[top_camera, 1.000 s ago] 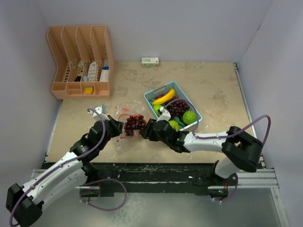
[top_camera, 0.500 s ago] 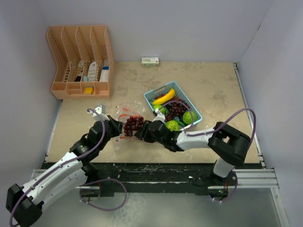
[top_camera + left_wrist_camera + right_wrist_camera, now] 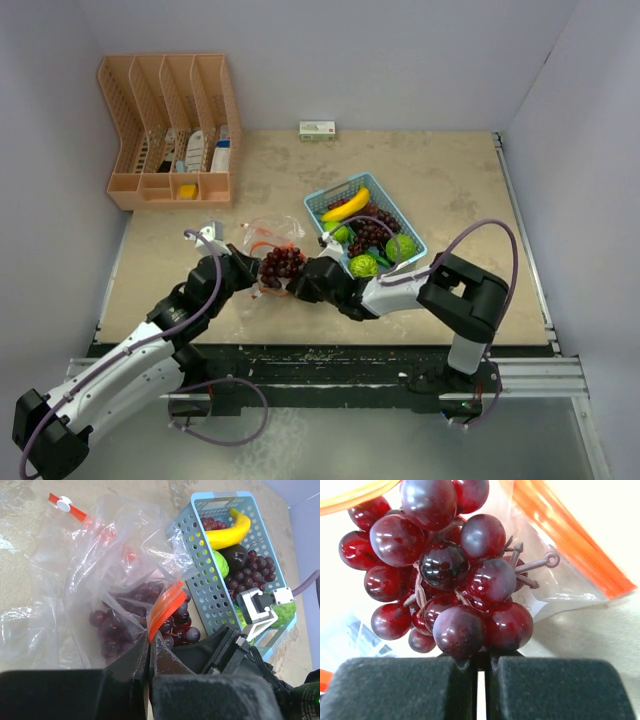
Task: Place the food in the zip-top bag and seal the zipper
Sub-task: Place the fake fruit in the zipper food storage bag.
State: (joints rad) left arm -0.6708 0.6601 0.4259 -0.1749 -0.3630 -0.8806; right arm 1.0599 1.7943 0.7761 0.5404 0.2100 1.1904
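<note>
- Top external view, change noted: the right gripper (image 3: 300, 277) has moved in toward the zip-top bag (image 3: 262, 232) over the last second and now stands at the bag's mouth.
- Right gripper, jaws: about half spread a moment ago, now pressed together with only a hairline slit. Nothing shows between the pads (image 3: 395, 690).
- Grape bunch (image 3: 445, 570): dark red, sitting in the bag's mouth between two runs of the orange zipper strip (image 3: 580, 545). Its lowest grape touches the closed fingertips.
- Judgement: the bunch is no longer clamped. It has either been let go or is being nudged inward by the closed tips; which of the two cannot be told.
- Left gripper (image 3: 149, 652): unchanged, pinched tight on the bag's near rim at the zipper strip, holding the mouth up.
- Basket (image 3: 202, 585): just beside the bag, on the side away from the left gripper. It holds a banana (image 3: 227, 532), a second grape bunch (image 3: 255, 567) and lime-green fruits (image 3: 402, 247).
- Slider (image 3: 63, 502): white, at the bag's far end, with the zipper unsealed.
- Standing: first piece nearly bagged; the remaining food and the sealing are not yet done.
</note>
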